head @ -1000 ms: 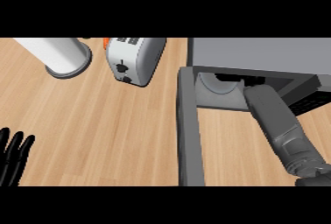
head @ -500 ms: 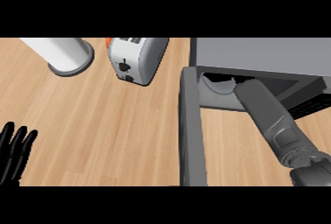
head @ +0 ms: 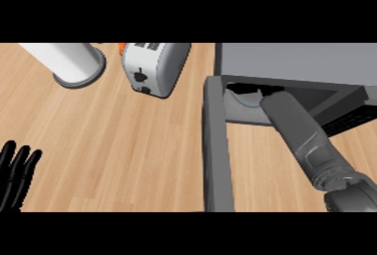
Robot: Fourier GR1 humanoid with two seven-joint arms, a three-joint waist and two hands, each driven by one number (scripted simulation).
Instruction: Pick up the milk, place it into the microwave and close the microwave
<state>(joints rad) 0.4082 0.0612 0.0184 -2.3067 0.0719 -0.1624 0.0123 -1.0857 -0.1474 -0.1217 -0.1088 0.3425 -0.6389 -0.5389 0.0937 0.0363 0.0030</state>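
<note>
The grey microwave (head: pixel 294 62) stands at the back right with its door (head: pixel 217 149) swung open toward me. My right forearm (head: pixel 298 132) reaches into the opening. Only a black bit of my right hand (head: pixel 249 90) shows at the cavity's edge, over the pale turntable (head: pixel 247 101). The rest of it is hidden inside. The milk is not visible in this view. My left hand (head: pixel 16 174) rests open at the lower left edge with fingers up, holding nothing.
A silver toaster (head: pixel 153 67) stands at the back centre, just left of the microwave. A white cylinder on a grey base (head: pixel 70 62) is at the back left. Wooden countertop (head: pixel 117 149) stretches between my left hand and the open door.
My right forearm has slid a little deeper into the microwave, and more of the elbow now shows at the lower right. My left hand has come slightly further into view.
</note>
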